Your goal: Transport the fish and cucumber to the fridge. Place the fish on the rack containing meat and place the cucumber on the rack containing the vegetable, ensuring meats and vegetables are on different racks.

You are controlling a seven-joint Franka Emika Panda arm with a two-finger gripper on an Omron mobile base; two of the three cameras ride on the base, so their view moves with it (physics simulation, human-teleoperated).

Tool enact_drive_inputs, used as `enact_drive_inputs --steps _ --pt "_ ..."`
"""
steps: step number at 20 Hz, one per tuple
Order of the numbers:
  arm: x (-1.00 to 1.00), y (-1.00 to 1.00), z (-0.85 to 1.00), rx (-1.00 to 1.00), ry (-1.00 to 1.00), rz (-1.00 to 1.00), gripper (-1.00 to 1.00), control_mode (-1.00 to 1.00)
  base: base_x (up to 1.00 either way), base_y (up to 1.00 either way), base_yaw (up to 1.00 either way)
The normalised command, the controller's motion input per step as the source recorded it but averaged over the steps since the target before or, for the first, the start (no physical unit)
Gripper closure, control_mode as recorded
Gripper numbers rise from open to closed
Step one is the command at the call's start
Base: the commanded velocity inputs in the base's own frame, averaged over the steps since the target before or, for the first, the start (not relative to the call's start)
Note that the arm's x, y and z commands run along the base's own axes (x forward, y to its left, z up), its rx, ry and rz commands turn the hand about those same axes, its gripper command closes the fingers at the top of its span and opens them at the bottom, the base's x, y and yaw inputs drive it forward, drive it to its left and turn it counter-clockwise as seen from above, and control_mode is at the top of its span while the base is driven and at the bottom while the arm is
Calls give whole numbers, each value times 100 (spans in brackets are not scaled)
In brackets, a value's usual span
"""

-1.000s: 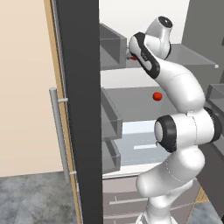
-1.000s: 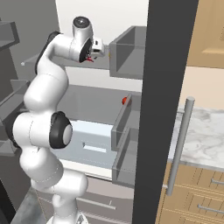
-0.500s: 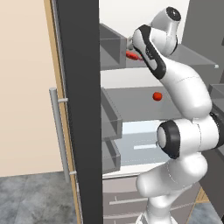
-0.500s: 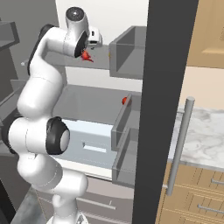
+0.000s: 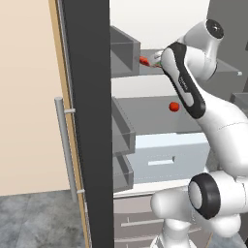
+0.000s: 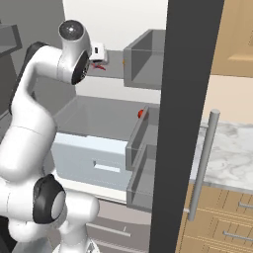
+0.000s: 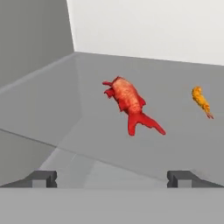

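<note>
Red fish (image 7: 129, 102) lies on the grey upper shelf (image 7: 61, 113) of the fridge (image 5: 89, 121), just ahead of the gripper (image 7: 112, 178), tail toward it. Fingers spread wide, nothing between them, clear of the fish. Beyond and to the gripper's right sits the orange meat (image 7: 201, 100), apart from the fish. One shelf below the gripper rests the round vegetable (image 5: 174, 106).
</note>
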Motion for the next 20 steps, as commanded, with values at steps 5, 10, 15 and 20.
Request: enact_drive_inputs --steps 5,10,15,20 --pt "-100 0 -7 0 -4 0 -100 -100 0 0 0" --pt "-100 -3 0 0 4 0 -100 -100 0 0 0" --pt "-100 -4 0 0 0 -3 -100 -100 0 0 0" --pt "-96 0 9 0 17 -11 -100 -100 0 0 0"
